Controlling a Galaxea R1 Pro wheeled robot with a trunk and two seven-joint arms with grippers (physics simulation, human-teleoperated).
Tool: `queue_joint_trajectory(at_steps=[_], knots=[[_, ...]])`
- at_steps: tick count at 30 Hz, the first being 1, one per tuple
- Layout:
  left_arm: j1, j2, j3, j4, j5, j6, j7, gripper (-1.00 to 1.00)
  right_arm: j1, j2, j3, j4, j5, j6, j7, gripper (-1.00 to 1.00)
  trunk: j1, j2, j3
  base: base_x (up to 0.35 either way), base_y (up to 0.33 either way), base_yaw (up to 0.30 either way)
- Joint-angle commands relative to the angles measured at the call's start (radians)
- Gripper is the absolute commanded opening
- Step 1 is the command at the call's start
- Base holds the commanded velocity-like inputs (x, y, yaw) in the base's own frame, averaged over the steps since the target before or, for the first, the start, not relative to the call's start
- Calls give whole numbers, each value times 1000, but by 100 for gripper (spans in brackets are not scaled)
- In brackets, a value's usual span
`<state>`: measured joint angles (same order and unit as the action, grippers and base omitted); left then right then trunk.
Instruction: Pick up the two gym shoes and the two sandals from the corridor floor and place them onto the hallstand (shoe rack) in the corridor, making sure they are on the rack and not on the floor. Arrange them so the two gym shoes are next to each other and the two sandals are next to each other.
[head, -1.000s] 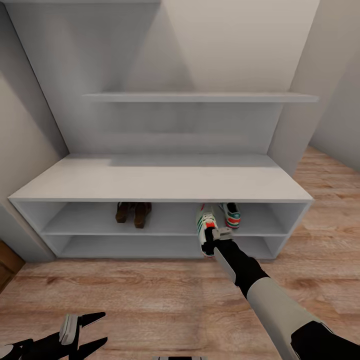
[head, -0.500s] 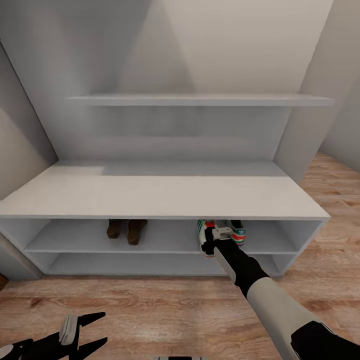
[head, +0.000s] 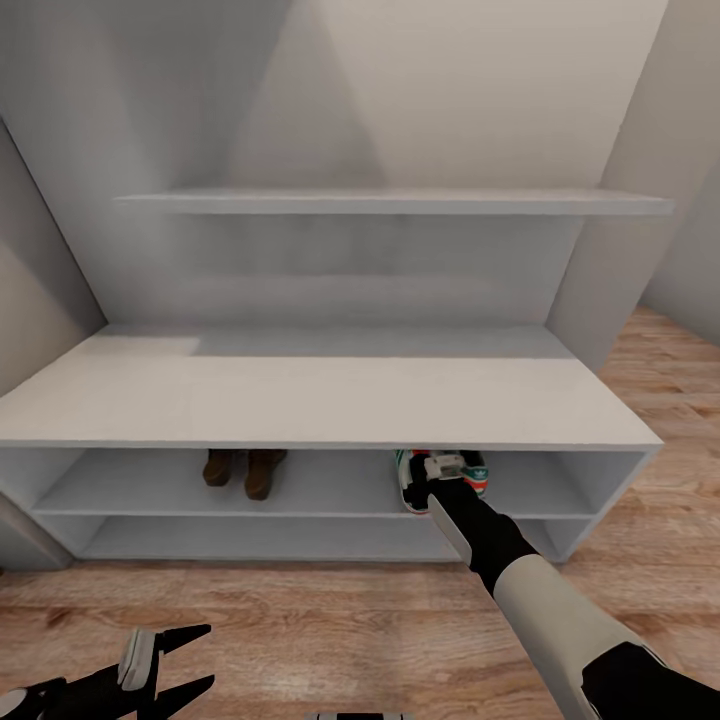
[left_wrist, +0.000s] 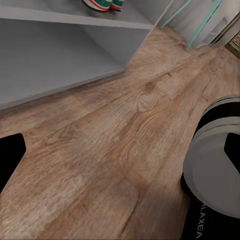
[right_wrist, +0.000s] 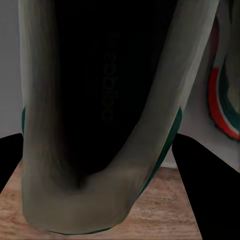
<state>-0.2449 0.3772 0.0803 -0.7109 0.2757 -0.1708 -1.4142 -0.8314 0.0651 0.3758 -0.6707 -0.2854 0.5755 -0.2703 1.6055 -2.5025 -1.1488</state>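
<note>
Now right gripper (head: 432, 482) pushed gym shoe (head: 412, 482) deeper onto hallstand (head: 320, 400) shelf.

Head camera looks down at the hallstand (head: 330, 400); right wrist camera sits very close, apparently against a gym shoe (right_wrist: 100, 115); left wrist camera skims the corridor floor (left_wrist: 110, 150).
</note>
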Motion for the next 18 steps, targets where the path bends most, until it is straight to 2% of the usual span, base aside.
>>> queue_joint_trajectory(at_steps=[1, 18], knots=[[0, 0, 1, 0, 2, -10, -2, 100, -1, -1, 5, -1, -11, 3, -10, -100, 0, 0, -1, 26, -15, 0], [0, 0, 3, 0, 2, -10, -3, 100, 0, -1, 5, -3, -11, 4, -11, -100, 0, 0, -1, 41, -2, 0]])
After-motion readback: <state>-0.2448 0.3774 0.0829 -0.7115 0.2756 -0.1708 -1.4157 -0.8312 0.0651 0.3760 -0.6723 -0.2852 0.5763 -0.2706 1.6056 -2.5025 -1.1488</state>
